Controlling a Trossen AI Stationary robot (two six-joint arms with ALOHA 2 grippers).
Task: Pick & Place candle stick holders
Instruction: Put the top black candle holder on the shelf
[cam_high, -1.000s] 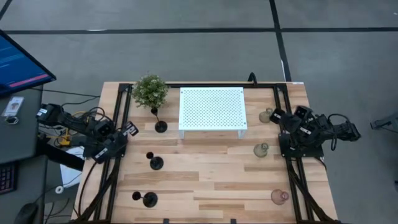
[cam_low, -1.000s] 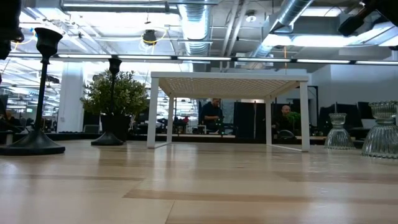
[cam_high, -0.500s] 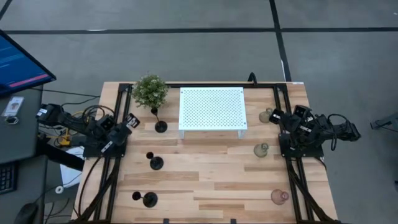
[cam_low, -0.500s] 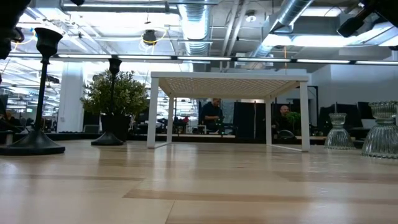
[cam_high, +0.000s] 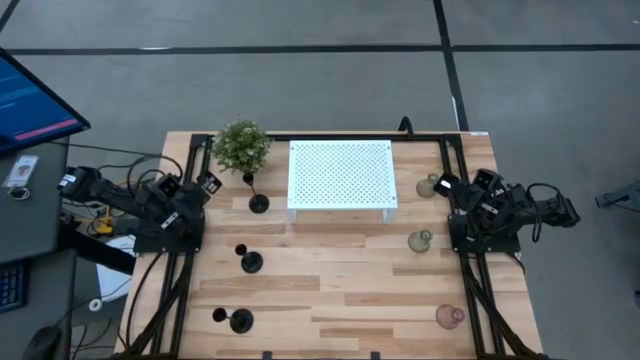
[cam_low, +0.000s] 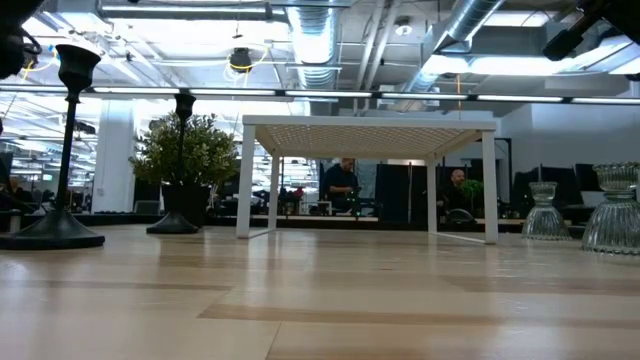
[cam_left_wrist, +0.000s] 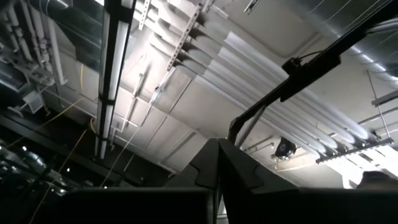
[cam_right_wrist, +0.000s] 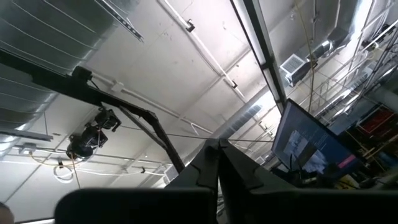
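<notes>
Three black thin-stemmed holders stand on their round bases on the table's left half: one (cam_high: 258, 203) by the plant, one (cam_high: 250, 262) in the middle, one (cam_high: 240, 321) near the front. Two pale green glass holders (cam_high: 428, 185) (cam_high: 420, 240) and a pink one (cam_high: 450, 316) stand on the right. My left gripper (cam_high: 208, 184) is at the left edge and is shut and empty; its wrist view (cam_left_wrist: 219, 177) faces the ceiling. My right gripper (cam_high: 443, 183) is at the right edge beside the far green holder, also shut and empty (cam_right_wrist: 217, 163).
A white perforated rack (cam_high: 341, 175) stands on legs at the far middle of the table. A small bushy green plant (cam_high: 241, 146) stands at its left. Bare wood lies between the black and the glass holders. People show in the room behind, in the low view (cam_low: 342, 185).
My left gripper has drawn back toward the table's far edge, away from the middle black holder. It has stayed shut. The holders have not moved.
</notes>
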